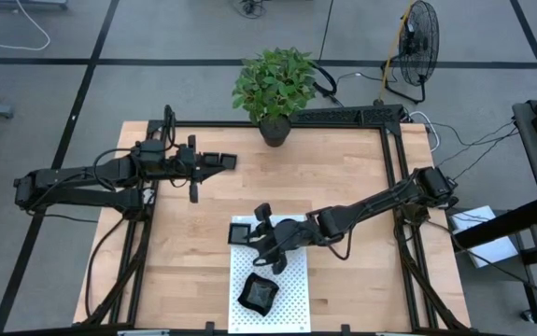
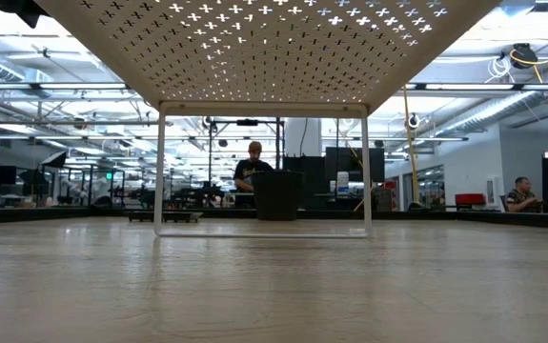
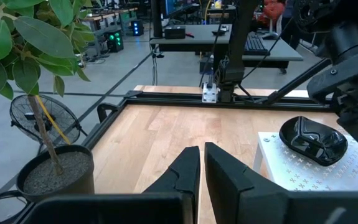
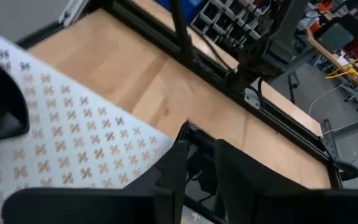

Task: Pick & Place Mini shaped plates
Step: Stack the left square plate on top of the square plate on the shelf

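Note:
A white dotted mat point(image 1: 291, 289) on legs stands at the table's near middle. One glossy black mini shaped plate point(image 1: 259, 294) lies near its centre. A second plate point(image 1: 241, 231) rests flat on the mat's far left corner point(image 3: 312, 140). My right gripper point(image 4: 200, 144) is at this second plate, coming from the table's right and tipped slightly down. Its fingers stand apart, with the plate's rim point(image 4: 197, 171) in the gap. My left gripper point(image 1: 226, 161) hovers shut over the table's far left, holding nothing. My right gripper has its two fingers on either side of the corner plate's near-right rim point(image 4: 197, 171), coming slanted from the table's right. Whether the fingers point(image 4: 172, 165) touch the rim I cannot tell. The plate lies on the mat.
A potted plant point(image 1: 273, 93) stands at the table's far edge in the middle. A black frame point(image 1: 394, 168) runs along the table's far and right sides. Bare wood lies left and right of the mat. People sit and stand in the room beyond.

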`<act>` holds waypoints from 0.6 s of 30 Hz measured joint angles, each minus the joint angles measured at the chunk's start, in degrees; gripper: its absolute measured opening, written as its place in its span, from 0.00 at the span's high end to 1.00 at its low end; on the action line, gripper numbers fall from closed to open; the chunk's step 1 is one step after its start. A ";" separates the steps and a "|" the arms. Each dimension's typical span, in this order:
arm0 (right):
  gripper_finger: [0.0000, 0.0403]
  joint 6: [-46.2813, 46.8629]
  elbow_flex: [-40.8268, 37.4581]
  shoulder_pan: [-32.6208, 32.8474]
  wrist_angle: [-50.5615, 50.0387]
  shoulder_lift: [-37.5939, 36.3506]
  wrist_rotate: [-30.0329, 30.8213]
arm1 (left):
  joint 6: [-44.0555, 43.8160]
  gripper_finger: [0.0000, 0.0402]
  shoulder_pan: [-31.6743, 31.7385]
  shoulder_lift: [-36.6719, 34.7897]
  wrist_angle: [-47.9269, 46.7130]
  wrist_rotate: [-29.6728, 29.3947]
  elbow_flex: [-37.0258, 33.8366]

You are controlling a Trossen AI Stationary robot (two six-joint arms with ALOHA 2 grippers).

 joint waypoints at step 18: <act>0.81 15.06 -14.80 3.15 -15.75 -35.16 1.82 | 0.00 0.92 -0.02 0.00 0.02 0.00 0.00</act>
